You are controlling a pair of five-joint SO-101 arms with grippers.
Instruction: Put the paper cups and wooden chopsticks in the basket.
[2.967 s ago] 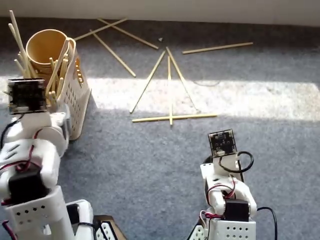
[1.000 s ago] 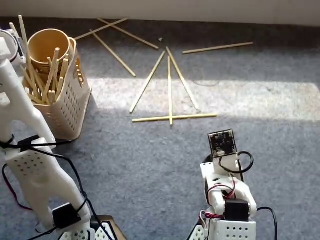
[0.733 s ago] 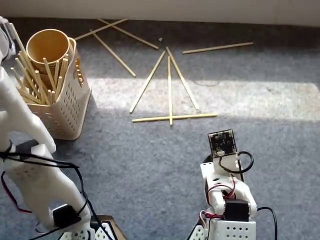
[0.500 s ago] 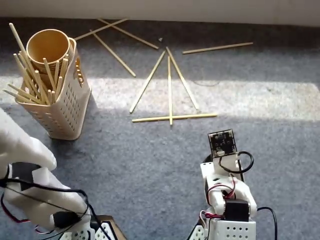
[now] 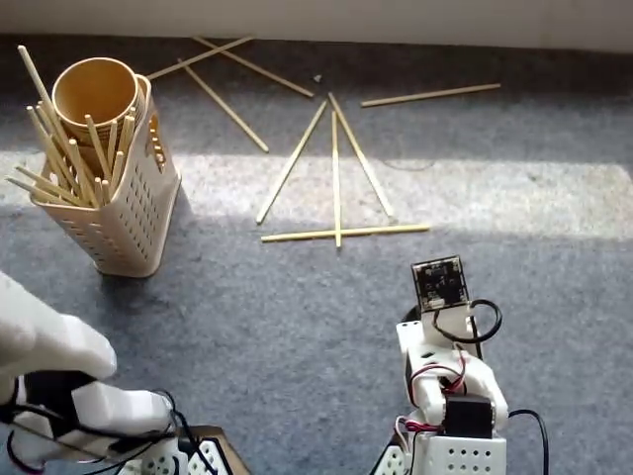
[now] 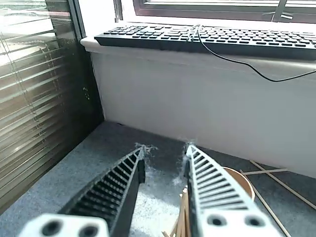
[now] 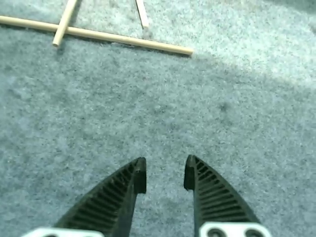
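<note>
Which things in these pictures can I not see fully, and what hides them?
High view: how many paper cups stand in the basket; the top cup covers any below.
Left wrist view: part of the cup, behind the left gripper.
Right wrist view: chopsticks, cut off by the picture's edge.

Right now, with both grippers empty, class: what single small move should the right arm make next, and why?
Probably ease the right gripper forward and down toward the nearest wooden chopstick, lying crosswise on the grey carpet ahead of it. That gripper is open and empty, several chopsticks lie outside the cream slotted plastic basket, and this one looks closest.
</note>
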